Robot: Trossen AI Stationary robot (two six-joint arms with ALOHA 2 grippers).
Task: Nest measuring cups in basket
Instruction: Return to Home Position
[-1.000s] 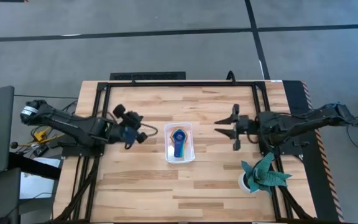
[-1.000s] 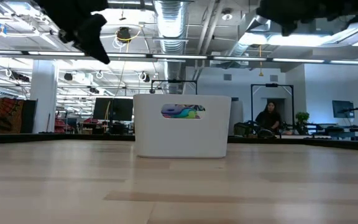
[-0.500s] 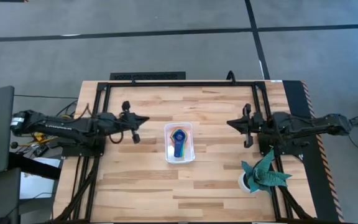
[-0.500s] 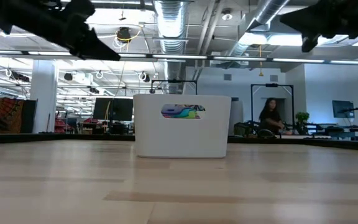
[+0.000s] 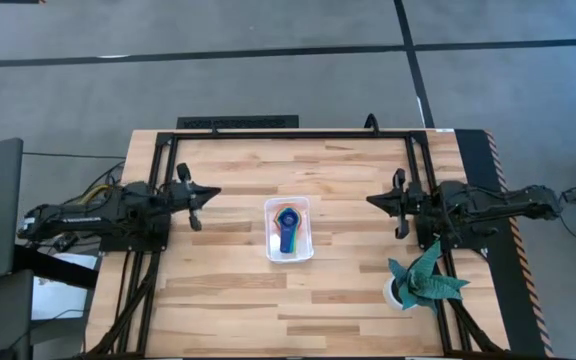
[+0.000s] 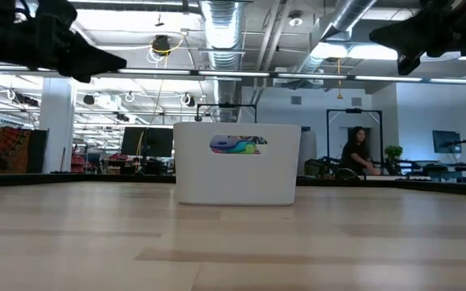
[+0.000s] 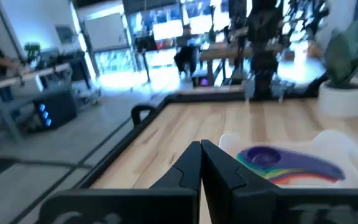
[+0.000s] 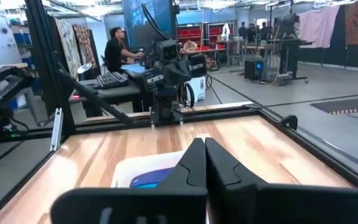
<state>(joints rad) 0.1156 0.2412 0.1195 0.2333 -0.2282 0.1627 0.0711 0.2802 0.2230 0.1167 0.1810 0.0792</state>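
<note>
Nested measuring cups (image 5: 287, 229), dark blue uppermost, lying in white rectangular basket (image 5: 270, 246) at table (image 5: 348, 290) centre; left gripper (image 5: 206, 193) and right gripper (image 5: 372, 199) pressed together, well apart either side.

A small white rectangular plastic basket (image 5: 268, 240) with rounded corners and low walls stands upright at the middle of the light wooden table (image 5: 228, 280), its long side running from the table's far edge to its near edge. Inside it lies 1 nested stack of small plastic measuring cups (image 5: 287, 230), flat on the basket's floor. The dark blue cup sits uppermost, with yellow and orange rims showing around its bowl. The bowls lie toward the table's far edge, the handles toward its near edge. In the low view, coloured plastic shows through an oval cut-out in the basket's wall.
</note>
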